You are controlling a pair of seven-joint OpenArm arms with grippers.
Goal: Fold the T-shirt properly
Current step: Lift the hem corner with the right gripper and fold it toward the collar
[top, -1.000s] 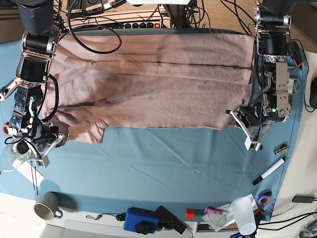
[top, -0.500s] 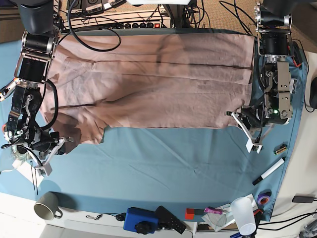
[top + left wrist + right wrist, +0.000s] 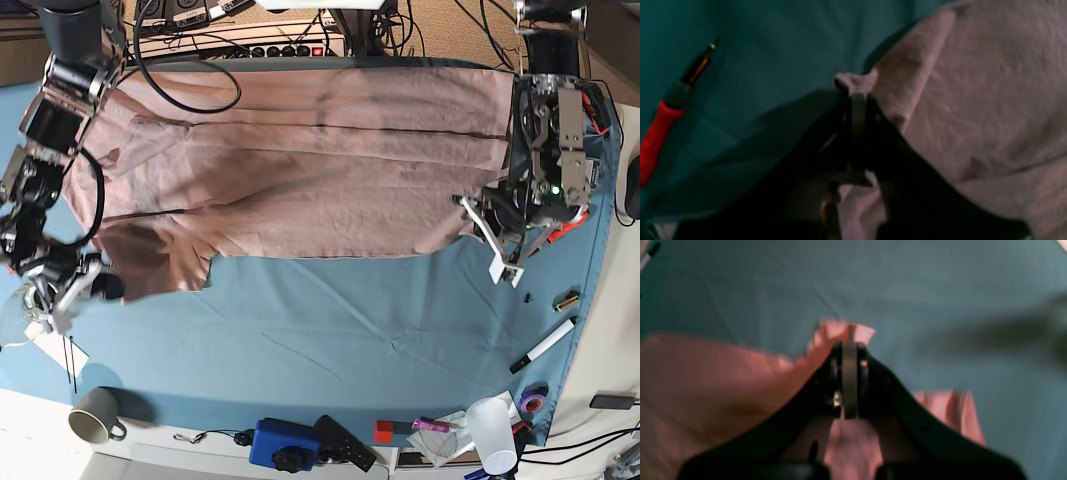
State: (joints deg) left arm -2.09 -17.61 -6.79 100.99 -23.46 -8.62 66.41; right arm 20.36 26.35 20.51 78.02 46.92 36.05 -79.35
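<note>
A blue-cloth-covered bench [image 3: 330,340] fills the base view. A large, wrinkled, dusty pink cotton T-shirt [image 3: 300,170] lies spread across its upper half. At centre right, the left end effector [image 3: 857,100] is clamped on the shirt's corner. At lower left, the right end effector [image 3: 850,350] is pinched on a sleeve edge. A red-handled screwdriver [image 3: 663,116] lies at the left wrist view's left edge.
</note>
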